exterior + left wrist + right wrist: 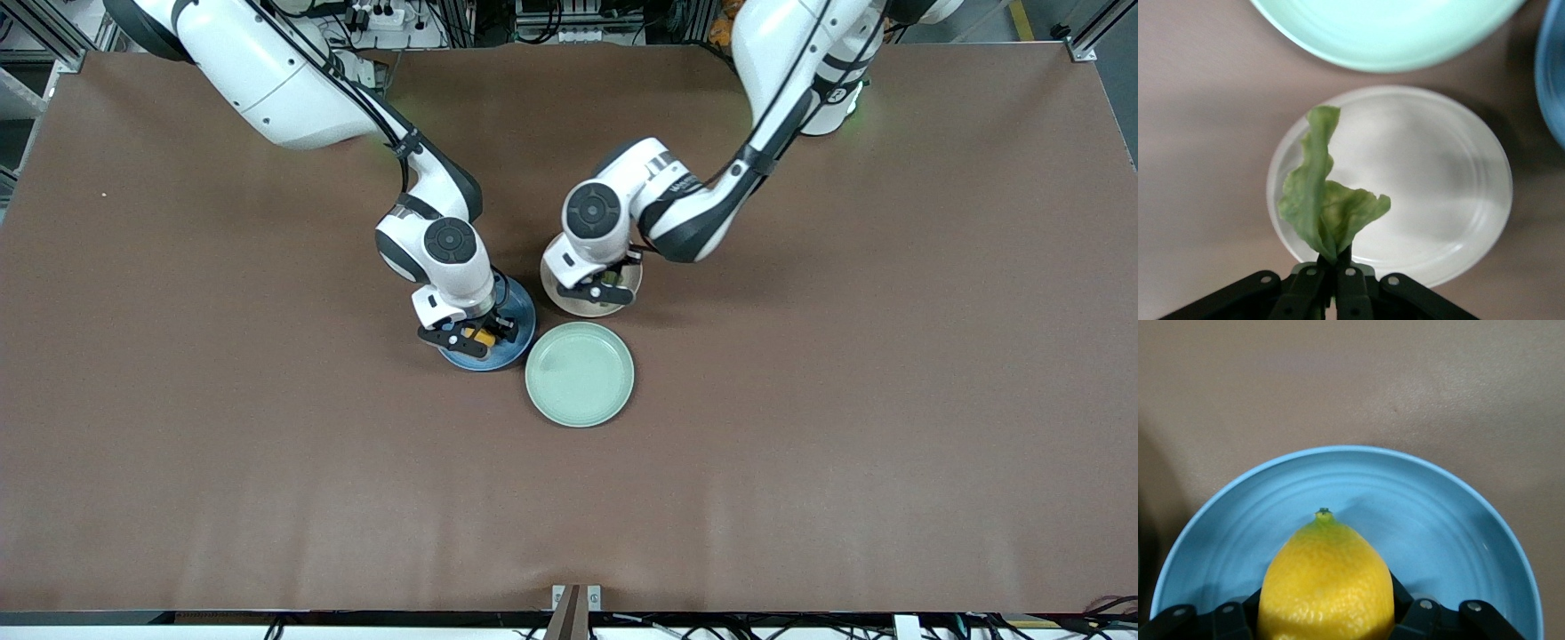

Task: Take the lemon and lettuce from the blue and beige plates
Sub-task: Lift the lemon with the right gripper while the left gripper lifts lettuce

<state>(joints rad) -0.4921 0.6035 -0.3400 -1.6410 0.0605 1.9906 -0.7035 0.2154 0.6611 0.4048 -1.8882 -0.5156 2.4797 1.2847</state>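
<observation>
Clamping down on both pieces at once, I have my right gripper (1325, 613) closed around the lemon (1328, 587), which sits low over the blue plate (1458, 540), and my left gripper (1335, 270) pinched shut on the stem end of the lettuce (1318, 207), which hangs down from my fingertips over the beige plate (1438, 193). The lemon looks firm and rounded with a dimpled skin, so I judge it fairly heavy for its size and apt to squirt out of a hold near either pointed end; the jaws flank its wide middle, which seems the right place. The lettuce is thin, ruffled and limp, surely very light, and I expect it to tear or slip if pulled fast, so the thicker base where the fingers meet is the safest hold. From the front camera, the right gripper (469, 336) is over the blue plate (520, 331) toward the right arm's end, the left gripper (597, 289) over the beige plate (587, 307) beside it, and the mint-green plate (580, 373) lies bare, nearer that camera than both, on the brown table (800, 444). Whether the lemon has cleared its plate I cannot tell.
</observation>
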